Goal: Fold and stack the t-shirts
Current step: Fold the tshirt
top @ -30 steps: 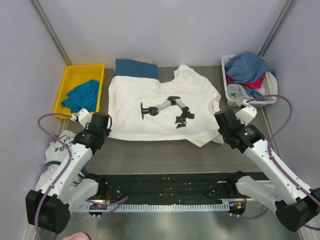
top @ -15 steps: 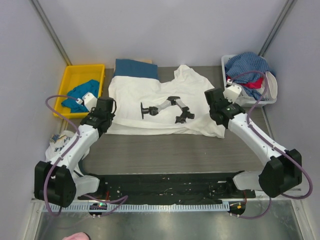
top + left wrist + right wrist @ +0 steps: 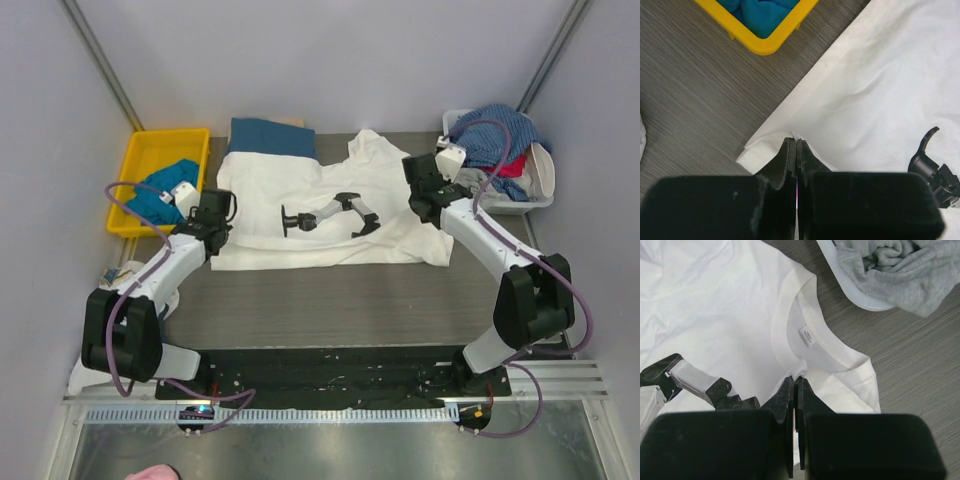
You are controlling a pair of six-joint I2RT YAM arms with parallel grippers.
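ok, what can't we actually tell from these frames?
- Dark blue tee, top view: mostly hidden under the white t-shirt; extent unknown.
- Left gripper, left wrist view: fingers pinch the white fabric; layer count unclear.
- Right gripper, right wrist view: pinches by the collar; layers hidden.
- White basket, top view: right arm covers part.

from high above and behind the arm bases we look down on the whole table (image 3: 330, 300), its near edge at the bottom and far edge at the top of the overhead view. the left wrist camera sits close over the cloth, looking past its own fingers (image 3: 790, 157) at the white t-shirt (image 3: 880, 100) near the table's left edge. the right wrist camera, equally close, looks down on the same shirt's collar towards the right edge. both wrist views share this shirt with the overhead one, including its black print (image 3: 330, 215).
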